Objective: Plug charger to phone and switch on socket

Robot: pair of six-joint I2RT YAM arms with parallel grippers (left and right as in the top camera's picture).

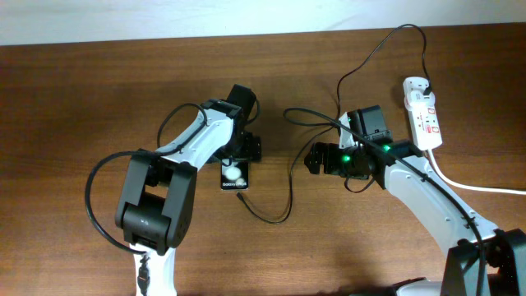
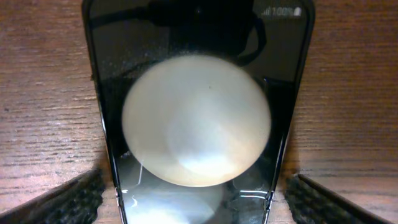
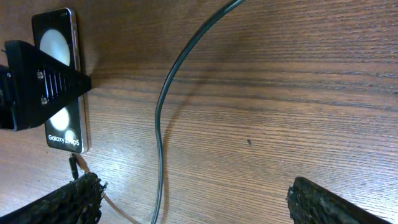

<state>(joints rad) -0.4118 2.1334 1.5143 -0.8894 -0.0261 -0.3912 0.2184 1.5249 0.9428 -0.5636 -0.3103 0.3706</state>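
Table (image 1: 82,99): we are working over one wooden top; everything is lying on it.
Charger (image 3: 157,124): it is running from the socket's far end, looping across the middle and curling back to the phone's lower end; we are judging that a tug on this loop would drag the tip, so we are advising leaving it slack.
Socket (image 1: 422,113): it is lying near the table's right edge, well apart from both grippers, its white cord (image 1: 485,187) trailing off to the right; its red marks are showing too small for reading a switch state; switching is, in our judging, the later step.
Phone (image 2: 199,118): it is lying flat, face up, near the table's middle, under the left gripper.
Left gripper (image 2: 196,179): its fingers (image 2: 56,202) are straddling the phone, one close at each long edge; they are not pinching; bracing squarely is what the push needs.
Right gripper (image 3: 194,183): it is hanging wide and empty above the charger's loop, beside the phone.
Connector (image 3: 73,163): it is lying just short of the phone's lower end; it is not seated; we are judging the step as seating it, so we are recommending gripping the hard tip itself and pushing straight along the phone's length.
Counts: two arms, two grippers, three white spots on the phone; one table, one socket, one phone, one charger, one white cord.
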